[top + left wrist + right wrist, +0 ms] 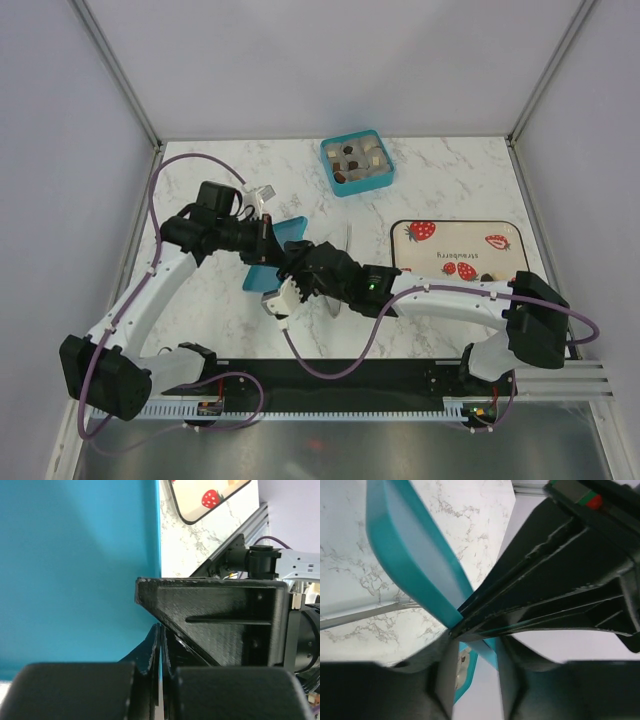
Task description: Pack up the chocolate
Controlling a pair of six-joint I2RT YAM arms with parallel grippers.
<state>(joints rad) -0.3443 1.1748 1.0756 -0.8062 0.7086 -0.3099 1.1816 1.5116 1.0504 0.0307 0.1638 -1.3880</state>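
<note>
Overhead view of a white marble table point(215, 175) with two robot arms reaching in from the near edge. The arms meet just left of centre over a flat teal lid point(291, 232), which is lifted off the table and tilted.

The left gripper point(160, 640) is clenched on one edge of the lid; its wrist camera shows the two fingers pressed together, with the lid's teal face filling the left of that view. The right gripper point(472, 647) comes in from the right, and its jaws straddle the same edge of the lid, part-way closed. It is unclear whether they are actually pressing on the lid.

The chocolate point(341, 176) sits in a square teal box point(368, 186) at the far side of the table, right of centre and well away from both grippers. Several small dark brown and pale pieces lie in its grey compartments. To the right, nearer the arms, lies a cream tray point(460, 236) with a dark rim and red strawberry prints point(422, 231). One small dark piece point(487, 277) rests near the tray's near edge.
</note>
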